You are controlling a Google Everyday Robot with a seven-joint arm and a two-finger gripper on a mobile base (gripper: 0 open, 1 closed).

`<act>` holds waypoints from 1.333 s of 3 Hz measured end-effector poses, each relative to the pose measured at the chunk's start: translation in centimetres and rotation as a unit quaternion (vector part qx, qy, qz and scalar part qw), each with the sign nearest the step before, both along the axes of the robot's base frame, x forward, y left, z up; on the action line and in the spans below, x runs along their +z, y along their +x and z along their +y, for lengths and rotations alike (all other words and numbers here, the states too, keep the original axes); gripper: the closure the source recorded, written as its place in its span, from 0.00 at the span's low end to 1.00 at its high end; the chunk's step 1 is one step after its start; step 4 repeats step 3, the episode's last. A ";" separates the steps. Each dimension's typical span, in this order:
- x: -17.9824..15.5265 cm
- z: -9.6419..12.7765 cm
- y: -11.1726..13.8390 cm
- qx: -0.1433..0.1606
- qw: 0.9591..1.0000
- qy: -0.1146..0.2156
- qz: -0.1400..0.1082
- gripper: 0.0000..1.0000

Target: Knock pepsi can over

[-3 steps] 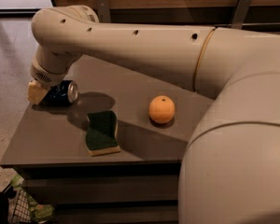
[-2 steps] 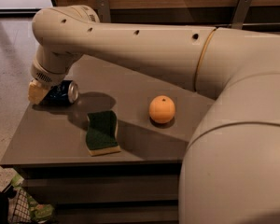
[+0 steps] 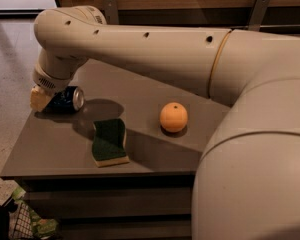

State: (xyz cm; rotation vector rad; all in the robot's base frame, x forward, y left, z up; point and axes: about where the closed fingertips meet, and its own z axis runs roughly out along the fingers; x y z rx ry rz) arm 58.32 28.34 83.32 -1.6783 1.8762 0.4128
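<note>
Our big cream arm [image 3: 155, 49] reaches in from three o'clock across the grey table [image 3: 55, 149] and bends down over its ten o'clock corner. Toward the table's six o'clock edge we see the green sponge [image 3: 110, 141] with its yellow underside, and at two o'clock from it, well apart, the orange [image 3: 173, 117]. The pepsi can [image 3: 65, 100] lies on its side at the ten o'clock corner, silver top facing three o'clock, with our gripper [image 3: 40, 98] against its nine o'clock end; we cannot tell whether the gripper is clenched or released.
</note>
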 end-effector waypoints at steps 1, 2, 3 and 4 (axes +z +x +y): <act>0.0 0.1 -0.1 0.001 1.000 0.000 0.000 0.13; 0.0 0.2 -0.2 0.002 1.000 -0.001 0.000 0.00; 0.0 0.2 -0.2 0.002 1.000 -0.001 0.000 0.00; 0.0 0.2 -0.2 0.002 1.000 -0.001 0.000 0.00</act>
